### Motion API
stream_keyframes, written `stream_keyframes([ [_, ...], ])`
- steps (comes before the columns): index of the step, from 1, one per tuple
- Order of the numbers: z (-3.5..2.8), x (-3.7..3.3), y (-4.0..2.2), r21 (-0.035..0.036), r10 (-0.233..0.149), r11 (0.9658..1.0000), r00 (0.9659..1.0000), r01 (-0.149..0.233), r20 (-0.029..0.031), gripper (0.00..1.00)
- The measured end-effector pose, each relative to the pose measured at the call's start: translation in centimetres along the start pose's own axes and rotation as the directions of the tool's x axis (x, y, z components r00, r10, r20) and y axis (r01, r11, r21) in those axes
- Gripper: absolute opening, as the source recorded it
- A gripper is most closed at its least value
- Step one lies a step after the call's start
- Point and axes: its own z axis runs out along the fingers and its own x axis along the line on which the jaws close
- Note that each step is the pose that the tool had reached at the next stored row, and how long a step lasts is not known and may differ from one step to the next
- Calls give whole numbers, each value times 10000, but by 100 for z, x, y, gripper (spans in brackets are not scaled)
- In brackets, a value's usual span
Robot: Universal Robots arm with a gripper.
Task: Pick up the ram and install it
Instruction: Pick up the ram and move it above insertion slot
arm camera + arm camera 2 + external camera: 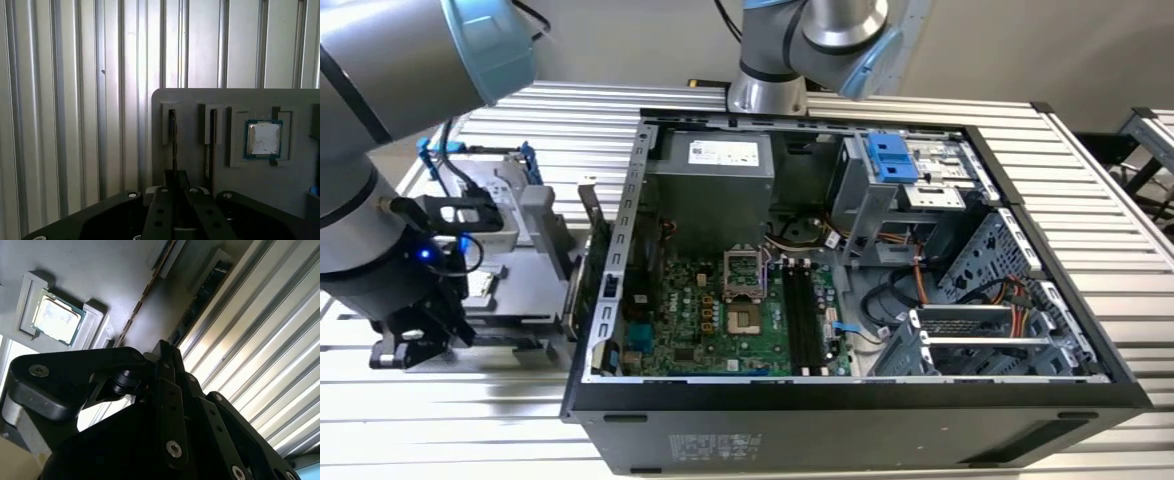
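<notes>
Two slots in the holder [190, 100] each carry a stick on edge; the ram [173, 137], in the slot farther from the CPU [263, 138], runs lengthwise straight ahead of the gripper [176, 181], in line with it. The gripper is closed.

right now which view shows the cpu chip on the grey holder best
The first wrist view: the cpu chip sits square-on to the camera in its pocket on the grey holder, nothing in front. The second wrist view shows the chip at a steep slant. The exterior view gives the holder, partly behind the arm.
</notes>
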Motion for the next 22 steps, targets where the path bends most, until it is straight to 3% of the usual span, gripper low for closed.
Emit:
stream_keyframes([
  [13,-265,-31,1,13,0,10000,10000,0,-2,0],
  [18,-423,-41,1,13,-1,10000,10000,1,-2,0],
  [22,-591,-50,2,14,-1,10000,10000,1,-2,0],
])
